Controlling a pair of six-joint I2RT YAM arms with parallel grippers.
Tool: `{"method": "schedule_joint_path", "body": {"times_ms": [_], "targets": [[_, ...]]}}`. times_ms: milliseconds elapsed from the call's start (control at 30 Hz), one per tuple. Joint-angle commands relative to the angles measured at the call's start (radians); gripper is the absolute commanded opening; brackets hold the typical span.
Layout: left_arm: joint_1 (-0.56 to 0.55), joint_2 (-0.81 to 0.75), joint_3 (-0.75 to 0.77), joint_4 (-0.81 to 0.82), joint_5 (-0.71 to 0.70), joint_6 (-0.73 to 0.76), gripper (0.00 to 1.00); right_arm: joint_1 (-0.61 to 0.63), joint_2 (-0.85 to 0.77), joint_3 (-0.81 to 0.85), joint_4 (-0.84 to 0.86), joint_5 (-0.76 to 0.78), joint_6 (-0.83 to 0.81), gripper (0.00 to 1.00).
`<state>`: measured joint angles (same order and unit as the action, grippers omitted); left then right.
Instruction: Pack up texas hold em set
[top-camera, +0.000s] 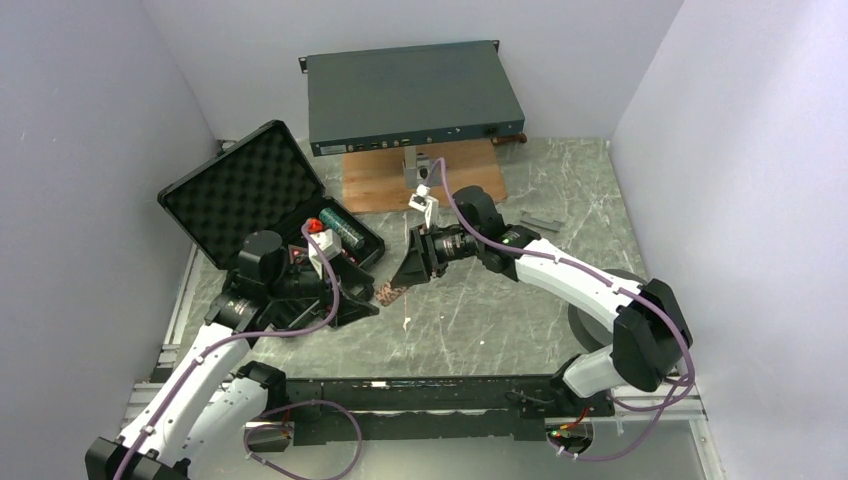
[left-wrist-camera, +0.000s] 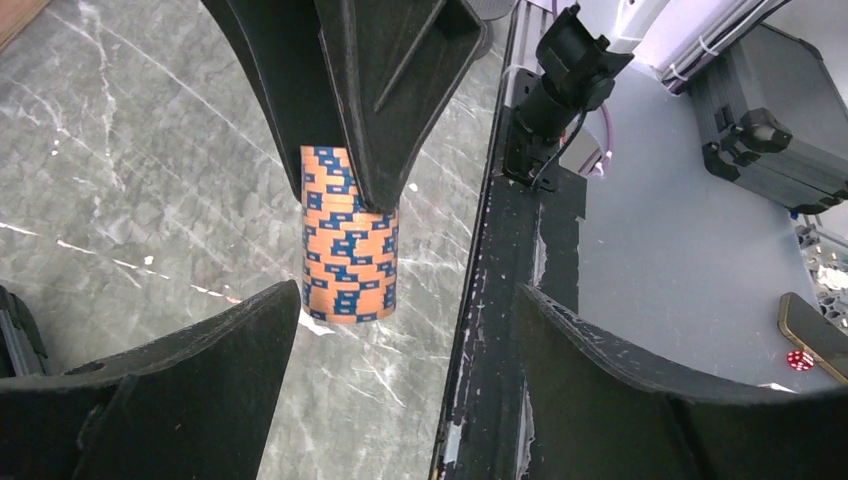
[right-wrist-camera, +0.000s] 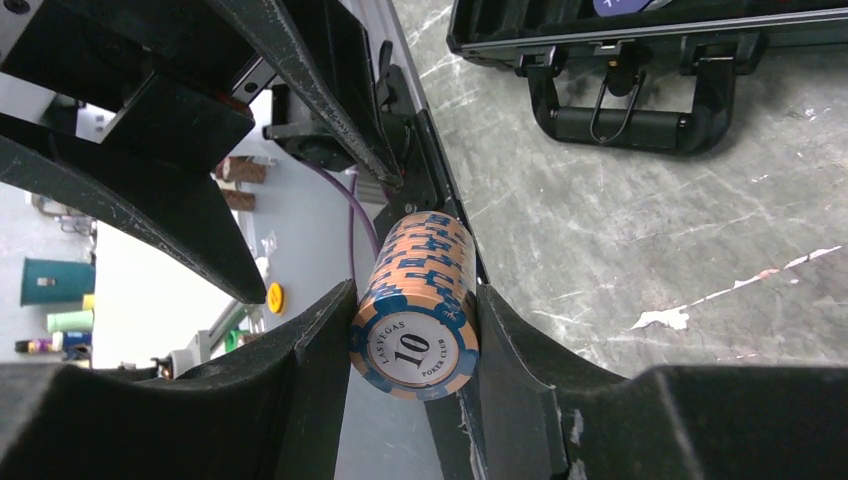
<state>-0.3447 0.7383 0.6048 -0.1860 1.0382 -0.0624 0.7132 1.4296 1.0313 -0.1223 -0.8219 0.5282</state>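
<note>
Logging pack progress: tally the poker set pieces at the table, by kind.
Black case: 1, open
Chip stacks: 2, orange-and-blue stack in the right pincer, green stack in the case
Red piece in the case: 1, kind unclear
Blue piece in the case, mostly cropped: 1
Total: 5

Two matching arms up top: left arm (top-camera: 185, 385) and right arm (top-camera: 575, 280), both in glossy white shells with chunky black housings at the joints (top-camera: 650, 335). Purple cables (top-camera: 452, 203) trail along each one. There's a tiny green light (top-camera: 507, 238) on the right forearm. Left tool (left-wrist-camera: 405, 295) and right tool (right-wrist-camera: 415, 295) are matte black with broad wedge fingers, pale scuffs along their edges, and a white camera block (top-camera: 322, 252) sits behind.
</note>
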Motion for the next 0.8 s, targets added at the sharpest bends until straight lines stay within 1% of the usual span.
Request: {"method": "schedule_joint_path", "body": {"times_ms": [0,400,667,767], "targets": [[-0.005,0.018,0.026,0.027,0.066,0.03,0.84,0.035,-0.006,0.075,0.015,-0.042,-0.064,0.0],[-0.035,0.025,0.024,0.015,0.068,0.029,0.85,0.084,0.033,0.135,-0.026,-0.06,-0.115,0.0],[-0.045,0.045,0.03,0.003,0.064,0.036,0.79,0.098,0.038,0.165,-0.051,-0.057,-0.14,0.0],[-0.045,0.056,0.038,-0.009,0.054,0.044,0.78,0.1,0.032,0.167,-0.058,-0.052,-0.15,0.0]]}}
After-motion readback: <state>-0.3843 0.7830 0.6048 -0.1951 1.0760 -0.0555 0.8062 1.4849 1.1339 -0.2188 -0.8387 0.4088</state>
